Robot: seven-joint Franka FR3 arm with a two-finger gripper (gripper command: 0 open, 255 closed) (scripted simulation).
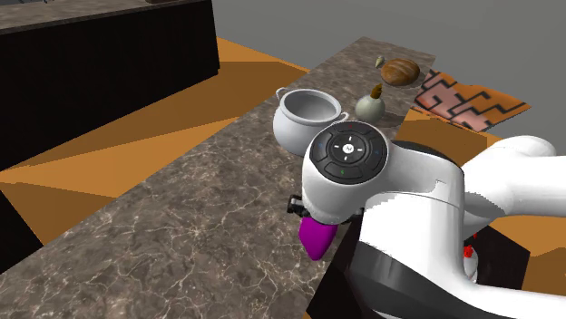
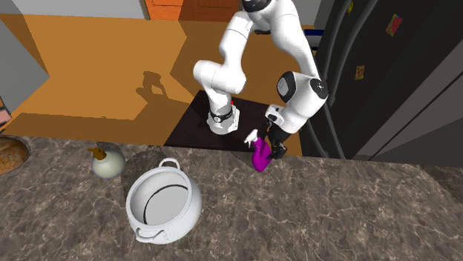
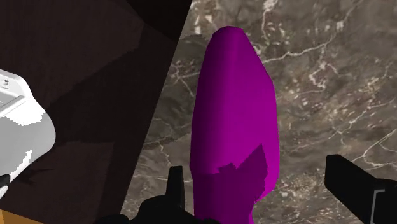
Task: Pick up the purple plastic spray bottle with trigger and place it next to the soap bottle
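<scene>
Item one: the brown marbled countertop [image 1: 181,227] runs the length of the shoulder view, with orange floor [image 2: 89,67] beyond its far edge in the second exterior view. A dark refrigerator [image 2: 386,74] with small magnets stands at that view's right.

Item two: my white arm [image 2: 237,44] rises from the dark stand [image 2: 189,126] and bends back down to the counter edge nearest the stand.

Item three: a white two-handled pot [image 1: 292,131] sits upright and open on the counter. Past it, at the shoulder view's upper right, lie an orange patterned mat [image 1: 467,101] and a round brown loaf [image 1: 399,70].

Item four: the soap bottle [image 1: 369,106], pale and rounded with a brown top, stands near the pot, on the side toward the mat.

Item five: the purple spray bottle [image 3: 235,108] is at the counter edge by my stand, well apart from the soap bottle. I cannot tell whether it rests on the stone or hangs just above it.

Item six: my gripper [image 3: 254,170] has its fingers apart, one on either side of the spray bottle's near end. One finger [image 3: 353,191] stands clear of the purple body; the other sits just beside it, and contact there cannot be confirmed. The bottle is not clasped.
</scene>
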